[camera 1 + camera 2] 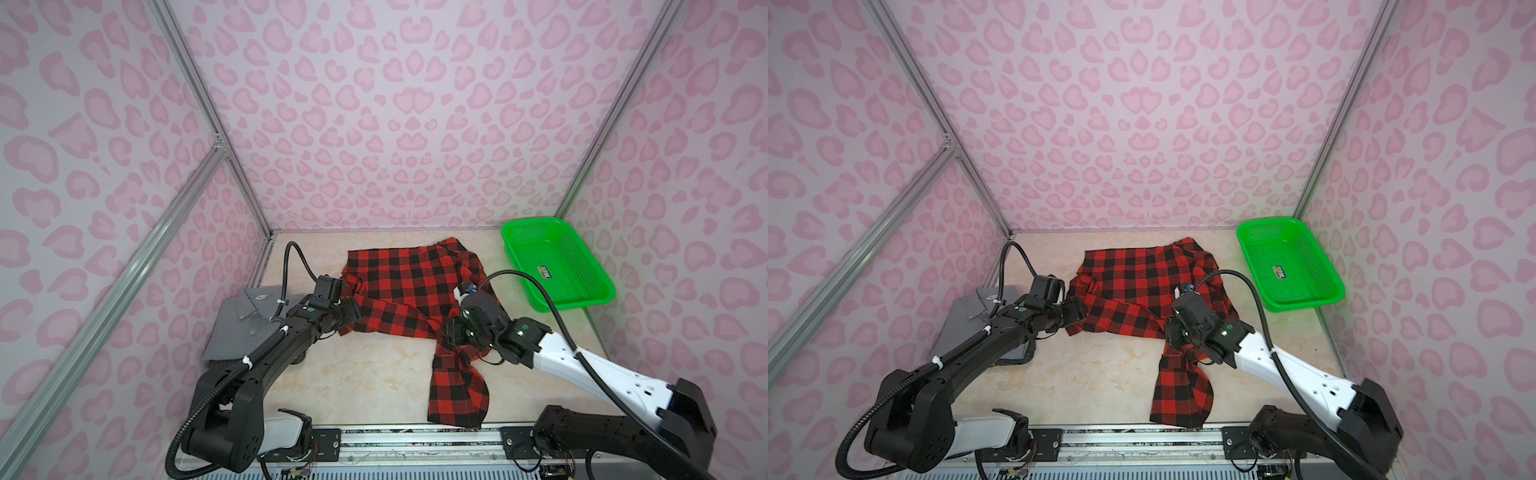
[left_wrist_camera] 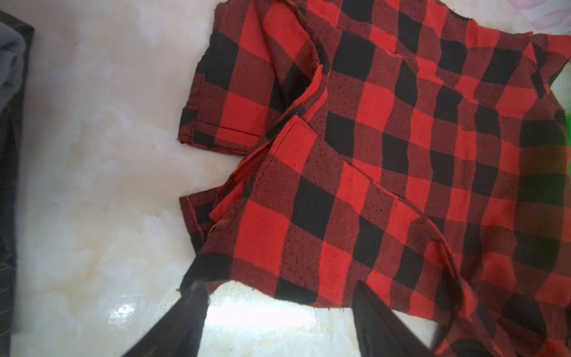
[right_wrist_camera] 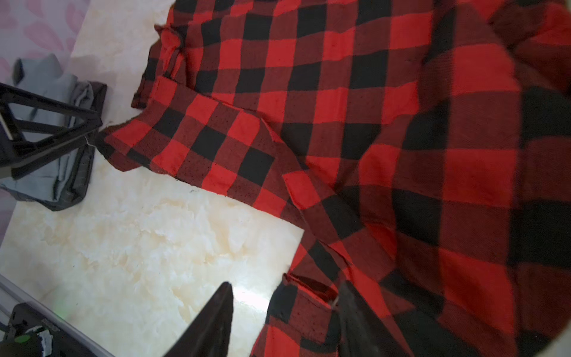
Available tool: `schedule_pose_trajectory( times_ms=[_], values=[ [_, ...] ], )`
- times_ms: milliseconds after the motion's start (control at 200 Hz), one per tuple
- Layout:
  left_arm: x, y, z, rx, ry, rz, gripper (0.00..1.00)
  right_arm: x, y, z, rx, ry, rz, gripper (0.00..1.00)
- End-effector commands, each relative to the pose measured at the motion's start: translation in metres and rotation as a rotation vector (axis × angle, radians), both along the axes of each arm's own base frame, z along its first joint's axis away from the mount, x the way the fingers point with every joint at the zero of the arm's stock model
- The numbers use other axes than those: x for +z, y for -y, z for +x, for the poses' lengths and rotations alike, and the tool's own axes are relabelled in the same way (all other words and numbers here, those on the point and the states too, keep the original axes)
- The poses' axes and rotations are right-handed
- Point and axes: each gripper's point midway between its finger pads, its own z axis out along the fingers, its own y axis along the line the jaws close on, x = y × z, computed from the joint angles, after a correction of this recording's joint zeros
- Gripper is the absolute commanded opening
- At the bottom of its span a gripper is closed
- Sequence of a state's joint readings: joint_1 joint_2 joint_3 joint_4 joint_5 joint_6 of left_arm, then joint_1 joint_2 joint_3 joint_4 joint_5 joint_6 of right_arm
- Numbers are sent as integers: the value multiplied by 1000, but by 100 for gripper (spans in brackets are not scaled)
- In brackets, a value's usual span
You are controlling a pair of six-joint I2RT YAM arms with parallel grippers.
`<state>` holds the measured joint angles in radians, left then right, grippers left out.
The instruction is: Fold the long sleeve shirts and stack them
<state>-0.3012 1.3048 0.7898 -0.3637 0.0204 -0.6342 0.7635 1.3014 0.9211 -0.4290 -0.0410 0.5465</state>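
Both are gaping and empty. The left gripper (image 2: 278, 289) is facing the hem of the red-and-black checked cloth shirt (image 2: 370, 154) just ahead, and the right gripper (image 3: 285, 286) is straddling a fold of its loose sleeve. Each should be pinching edge cloth only, lifting evenly.

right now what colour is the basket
Bright green; the basket shows best in a top view.
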Motion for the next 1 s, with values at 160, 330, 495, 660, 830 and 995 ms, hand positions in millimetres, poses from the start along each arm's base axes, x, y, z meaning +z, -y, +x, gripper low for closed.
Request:
schedule_pose_trajectory(
  times_ms=[160, 330, 495, 660, 830, 995],
  values=[
    [15, -17, -18, 27, 60, 45, 77, -45, -57, 55, 215, -16, -85, 57],
    [29, -21, -24, 31, 83, 47, 79, -75, -53, 86, 194, -43, -151, 57],
    [37, -22, -28, 31, 98, 39, 82, -101, -46, 102, 188, -73, -227, 55],
    [45, -25, -32, 34, 115, 42, 83, -115, -53, 97, 234, -111, -206, 43],
    [49, -29, -37, 39, 123, 50, 83, -116, -54, 86, 264, -130, -195, 8],
    [56, -35, -42, 56, 138, 62, 83, -84, -72, 42, 386, -48, -184, 0]
  ],
)
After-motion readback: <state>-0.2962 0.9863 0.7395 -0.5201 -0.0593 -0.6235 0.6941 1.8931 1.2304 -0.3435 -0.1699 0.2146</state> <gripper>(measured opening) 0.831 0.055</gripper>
